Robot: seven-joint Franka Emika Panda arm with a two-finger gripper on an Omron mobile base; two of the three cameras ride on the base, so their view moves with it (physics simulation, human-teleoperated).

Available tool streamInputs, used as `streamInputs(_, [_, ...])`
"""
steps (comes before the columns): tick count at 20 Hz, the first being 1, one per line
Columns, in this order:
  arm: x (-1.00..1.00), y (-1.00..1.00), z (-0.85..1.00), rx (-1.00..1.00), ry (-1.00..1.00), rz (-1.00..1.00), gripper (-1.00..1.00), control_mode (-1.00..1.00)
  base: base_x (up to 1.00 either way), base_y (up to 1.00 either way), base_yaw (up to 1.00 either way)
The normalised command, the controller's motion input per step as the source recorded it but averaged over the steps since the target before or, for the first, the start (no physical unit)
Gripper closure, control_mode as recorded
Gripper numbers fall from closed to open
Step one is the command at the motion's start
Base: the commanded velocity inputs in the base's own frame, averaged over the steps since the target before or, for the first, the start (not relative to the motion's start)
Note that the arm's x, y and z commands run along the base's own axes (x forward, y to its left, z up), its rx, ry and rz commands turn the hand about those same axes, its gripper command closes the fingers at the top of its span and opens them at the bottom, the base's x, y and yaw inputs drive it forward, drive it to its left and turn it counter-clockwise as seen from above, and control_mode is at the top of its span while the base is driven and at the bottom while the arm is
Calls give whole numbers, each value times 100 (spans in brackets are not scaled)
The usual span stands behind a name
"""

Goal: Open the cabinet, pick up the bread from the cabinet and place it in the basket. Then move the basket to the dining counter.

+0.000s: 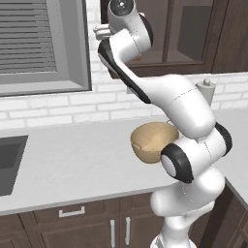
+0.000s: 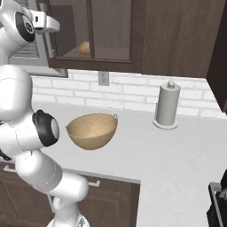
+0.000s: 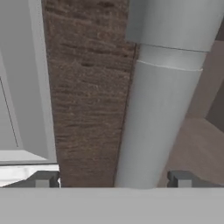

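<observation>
While the bread (image 2: pixel 84 47) sits on the shelf behind the glass of the cabinet (image 2: pixel 111 31), the step in hand is the first one: getting that cabinet open. The arm is raised high, and the tool (image 3: pixel 113 178) is pressed up to the long grey handle (image 3: pixel 153 109), which in the hand view runs down between the two dark fingertips (image 3: pixel 43 179), one on each side of the bar. The tips stand fairly wide, with a gap showing on both sides of the handle, so I judge that the tool has bracketed the handle but has not clamped onto it (whether either tip touches the bar I cannot tell). Behind the handle lies the brown wood of the door frame.

The basket (image 2: pixel 92 131) stands upright on the white counter (image 2: pixel 177 150) below the cabinet, near the arm's lower joints and well apart from the paper towel holder (image 2: pixel 167 106) by the brick wall. It looks empty.

The next move, as I read it, calls for drawing the fingertips in until they grip the bar firmly, then pulling along an arc that follows the door's swing instead of straight back, since a straight pull could let the handle slip out. The door must open wide enough for the arm to reach the roll afterwards, and the dining counter comes only much later.
</observation>
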Motion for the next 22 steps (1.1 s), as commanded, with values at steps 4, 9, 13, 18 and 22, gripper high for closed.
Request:
streamInputs(4, [22,-1,0,0,-12,6,100,-100,0,0,0])
streamInputs(9, [16,-4,0,0,-13,6,100,-100,0,0,0])
streamInputs(13, [12,-13,-5,0,-6,2,100,-100,0,0,0])
streamInputs(18, [0,-13,0,1,-6,0,100,-100,0,0,0])
streamInputs(22, [-27,-35,0,6,0,0,100,-100,0,0,0])
